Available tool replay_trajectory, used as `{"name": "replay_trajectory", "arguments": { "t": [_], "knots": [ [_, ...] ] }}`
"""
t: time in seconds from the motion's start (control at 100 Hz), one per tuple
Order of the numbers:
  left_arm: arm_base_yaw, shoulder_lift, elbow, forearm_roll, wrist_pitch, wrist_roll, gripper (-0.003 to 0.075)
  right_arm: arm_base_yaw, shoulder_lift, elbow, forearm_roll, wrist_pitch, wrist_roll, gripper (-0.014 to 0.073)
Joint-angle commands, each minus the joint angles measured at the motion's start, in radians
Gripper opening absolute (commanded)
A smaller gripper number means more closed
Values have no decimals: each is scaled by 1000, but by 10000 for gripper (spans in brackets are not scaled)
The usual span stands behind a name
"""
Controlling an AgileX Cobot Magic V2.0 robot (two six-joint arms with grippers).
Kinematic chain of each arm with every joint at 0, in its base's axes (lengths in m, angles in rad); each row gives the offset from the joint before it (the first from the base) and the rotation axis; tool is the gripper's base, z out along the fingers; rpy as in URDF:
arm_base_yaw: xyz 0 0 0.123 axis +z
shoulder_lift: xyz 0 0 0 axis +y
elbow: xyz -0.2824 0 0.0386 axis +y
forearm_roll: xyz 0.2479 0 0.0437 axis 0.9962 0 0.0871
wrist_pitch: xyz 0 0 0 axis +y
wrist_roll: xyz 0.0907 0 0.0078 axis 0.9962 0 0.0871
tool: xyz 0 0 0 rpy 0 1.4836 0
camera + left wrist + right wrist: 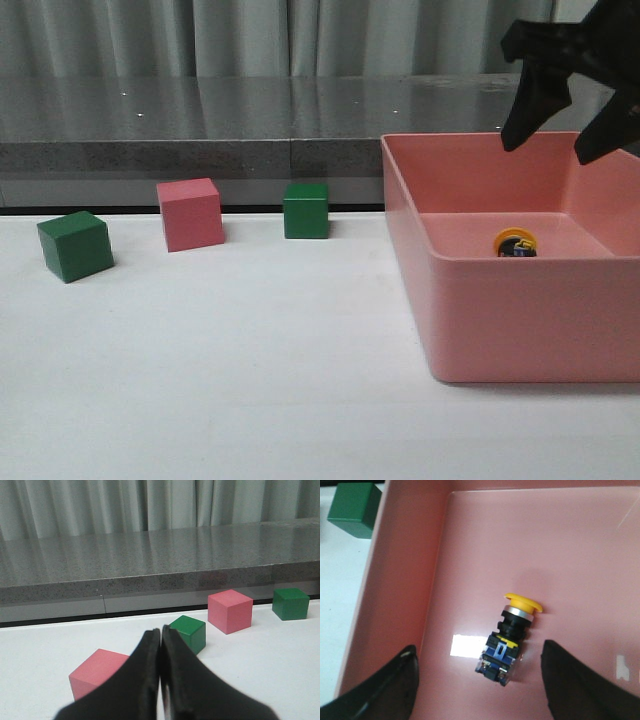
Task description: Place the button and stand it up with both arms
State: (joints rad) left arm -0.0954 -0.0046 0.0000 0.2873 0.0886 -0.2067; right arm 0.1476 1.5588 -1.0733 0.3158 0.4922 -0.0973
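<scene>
The button point(509, 638) lies on its side on the floor of the pink bin point(470, 330), yellow cap away from the fingers, blue-clear base toward them. In the front view its yellow cap point(516, 243) and part of its dark body show over the bin's front wall. My right gripper point(555, 145) hangs open above the bin; in its wrist view the gripper point(479, 672) has its two fingers spread either side of the button, not touching it. My left gripper point(160, 636) is shut and empty, well above the white table, out of the front view.
A green cube point(75, 245), a pink cube point(190, 213) and a second green cube point(305, 210) stand on the white table point(230, 370) left of the bin. The left wrist view shows another pink cube point(97, 672) near the fingers. A grey ledge point(190, 125) runs behind.
</scene>
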Motion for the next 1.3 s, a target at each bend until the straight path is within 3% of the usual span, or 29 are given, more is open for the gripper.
{"name": "replay_trajectory", "arguments": {
  "t": [0.0, 0.52, 0.59, 0.76, 0.84, 0.92, 1.01, 1.29],
  "knots": [
    [-8, -32, 44, 2, -74, -9, -20, 0, 6, -35, 13, -91, -16, 538],
    [-8, -32, 44, 2, -74, -9, -20, 0, 236, -37, 17, -111, -16, 517],
    [-8, -32, 44, 2, -74, -9, -19, 0, 240, -37, 24, -102, -15, 407],
    [-8, -32, 44, 2, -74, -9, -19, 0, 220, -59, 29, -49, -15, -5],
    [-8, -32, 44, 2, -74, -9, -20, 2, 193, -93, 29, 12, -15, -74],
    [-8, -32, 44, 2, -74, -9, -20, 20, 145, -140, 29, 73, -33, -68],
    [-8, -32, 44, 2, -74, -9, -20, 77, 95, -228, 30, 166, -116, -69],
    [-8, -32, 44, 2, -74, -9, -20, 295, 171, -571, 89, 436, -575, -69]
  ]
}}
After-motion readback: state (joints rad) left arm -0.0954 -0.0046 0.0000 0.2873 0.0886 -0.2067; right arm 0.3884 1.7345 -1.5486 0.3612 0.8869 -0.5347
